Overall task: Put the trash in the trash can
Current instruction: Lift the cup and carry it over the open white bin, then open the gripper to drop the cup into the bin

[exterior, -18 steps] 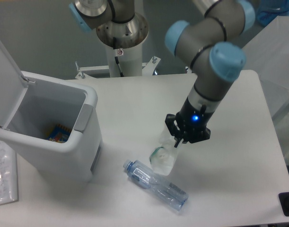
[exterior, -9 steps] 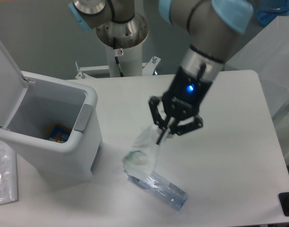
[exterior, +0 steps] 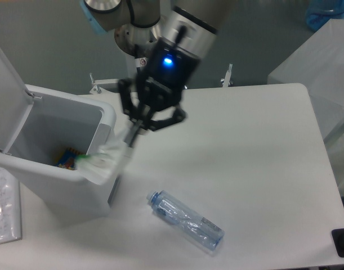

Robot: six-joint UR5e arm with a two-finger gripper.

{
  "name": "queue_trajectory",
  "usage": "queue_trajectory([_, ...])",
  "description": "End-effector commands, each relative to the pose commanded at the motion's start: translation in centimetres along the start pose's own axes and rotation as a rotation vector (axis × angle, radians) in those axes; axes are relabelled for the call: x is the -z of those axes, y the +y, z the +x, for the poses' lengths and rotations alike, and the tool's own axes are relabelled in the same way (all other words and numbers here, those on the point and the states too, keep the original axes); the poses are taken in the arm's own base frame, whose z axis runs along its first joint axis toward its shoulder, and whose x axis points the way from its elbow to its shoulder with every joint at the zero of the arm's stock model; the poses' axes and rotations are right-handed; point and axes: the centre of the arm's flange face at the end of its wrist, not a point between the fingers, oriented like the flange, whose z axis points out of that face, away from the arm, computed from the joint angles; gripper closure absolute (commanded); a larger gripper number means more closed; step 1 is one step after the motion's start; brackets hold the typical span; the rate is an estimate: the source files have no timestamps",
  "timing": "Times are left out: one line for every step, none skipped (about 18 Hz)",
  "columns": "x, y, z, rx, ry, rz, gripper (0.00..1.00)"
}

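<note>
My gripper (exterior: 135, 133) is shut on the top of a crumpled clear plastic wrapper (exterior: 103, 158) with a green patch. The wrapper hangs down over the right rim of the white trash can (exterior: 25, 166), level with the grey panel. The can stands at the left with its lid (exterior: 7, 93) raised. A colourful item lies at the bottom of the can. A clear bluish plastic bottle (exterior: 186, 219) lies on its side on the white table, near the front edge, to the right of the can.
The arm's base column (exterior: 144, 53) rises at the back of the table. A clear plastic sheet (exterior: 4, 205) lies at the far left edge. A white box-like surface (exterior: 321, 62) stands to the right of the table, and a dark object (exterior: 343, 242) sits at the bottom right corner.
The gripper has swung left and upward from mid-table to the trash can's right rim, carrying the wrapper with it. The bottle has not moved.
</note>
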Motion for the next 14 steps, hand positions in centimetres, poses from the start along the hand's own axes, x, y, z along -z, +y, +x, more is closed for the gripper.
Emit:
queue_trajectory([-0.6,0.1,0.7,-0.007,0.012,-0.007,1.00])
queue_trajectory([-1.2,0.3,1.0,-0.008,0.023,-0.013,1.00])
queue_trajectory([-1.6,0.3,1.4,-0.012,0.031,-0.016,0.99])
queue_trajectory([-1.9,0.5,1.4,-0.010,0.037,-0.020,0.83])
queue_trajectory([-2.0,0.5,1.5,-0.011,0.039,-0.021,0.59])
queue_trajectory([-2.2,0.6,1.5,-0.015,0.040,-0.022,0.30])
queue_trajectory([-2.4,0.4,1.9,-0.028,0.045,-0.022,0.14])
queue_trajectory([-2.7,0.3,2.3,-0.037,0.051,-0.023,0.00])
queue_trajectory([-2.8,0.3,2.5,-0.039,0.053,-0.024,0.00])
queue_trajectory([-2.7,0.2,2.6,-0.040,0.053,-0.023,0.00])
queue_trajectory([-2.7,0.3,2.6,-0.038,0.053,-0.024,0.00])
queue_trajectory([-2.8,0.4,2.6,-0.037,0.054,-0.025,0.00])
queue_trajectory([-2.8,0.5,2.6,-0.037,0.054,-0.025,0.00])
queue_trajectory([-2.9,0.5,2.5,-0.038,0.053,-0.024,0.00])
